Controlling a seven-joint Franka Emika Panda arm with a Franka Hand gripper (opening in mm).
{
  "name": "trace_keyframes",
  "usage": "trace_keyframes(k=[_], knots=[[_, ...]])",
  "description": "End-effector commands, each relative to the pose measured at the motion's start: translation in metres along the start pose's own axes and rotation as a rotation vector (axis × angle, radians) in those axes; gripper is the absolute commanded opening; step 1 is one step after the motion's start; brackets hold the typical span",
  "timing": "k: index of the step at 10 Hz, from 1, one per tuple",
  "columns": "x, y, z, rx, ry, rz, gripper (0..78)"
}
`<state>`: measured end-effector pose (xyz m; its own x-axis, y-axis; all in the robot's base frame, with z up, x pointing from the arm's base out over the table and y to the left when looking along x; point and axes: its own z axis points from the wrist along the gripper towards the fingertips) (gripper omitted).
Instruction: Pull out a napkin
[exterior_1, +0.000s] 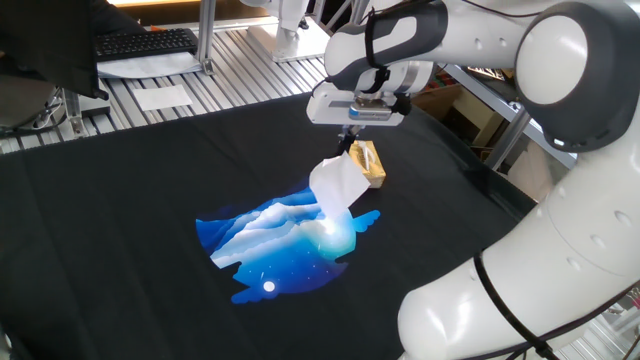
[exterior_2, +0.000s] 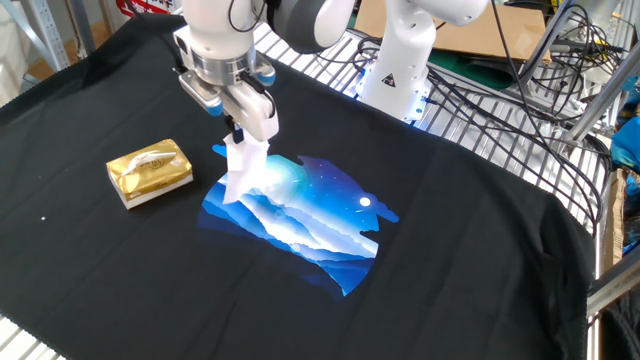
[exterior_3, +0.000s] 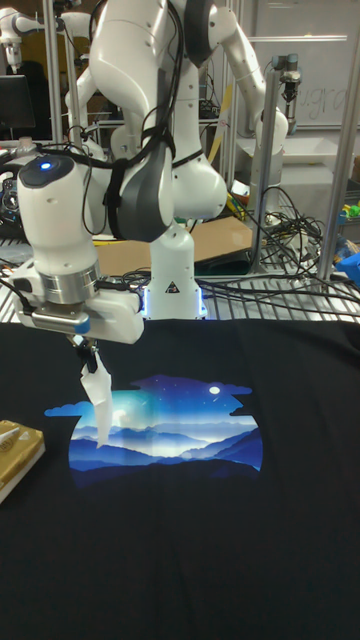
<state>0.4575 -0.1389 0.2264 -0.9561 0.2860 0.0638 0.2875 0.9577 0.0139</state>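
Black cloth (exterior_2: 470, 250) covers the table, with one blue mountain print (exterior_2: 300, 215) on it. One gold tissue box (exterior_2: 150, 171) sits beside the print. One gripper (exterior_2: 237, 136) has its fingers pinched tight on one white napkin (exterior_2: 243, 170), dangling clear of the box over the print's edge.

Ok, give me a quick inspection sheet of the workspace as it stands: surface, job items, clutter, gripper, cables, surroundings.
Surface: black cloth covers the table, with a blue mountain print in the middle.
Job's things: napkin hangs free from the gripper over the edge of the print, clear of the gold box, which sits on the cloth beside the print.
Clutter: nothing seen on the cloth.
Gripper: gripper pinches the napkin's top, raised above the cloth.
Cables: a black bundle runs over the slatted metal top behind the cloth.
Surroundings: second robot base, keyboard, flat white sheet, cardboard.
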Motion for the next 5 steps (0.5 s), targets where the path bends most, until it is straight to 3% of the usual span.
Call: trace_keyframes(k=[1, 5], knots=[[-0.0057, -0.0009, -0.0039, 0.003, -0.006, 0.000, 2.5], [-0.0079, -0.0014, -0.0048, 0.002, -0.007, 0.001, 2.5]])
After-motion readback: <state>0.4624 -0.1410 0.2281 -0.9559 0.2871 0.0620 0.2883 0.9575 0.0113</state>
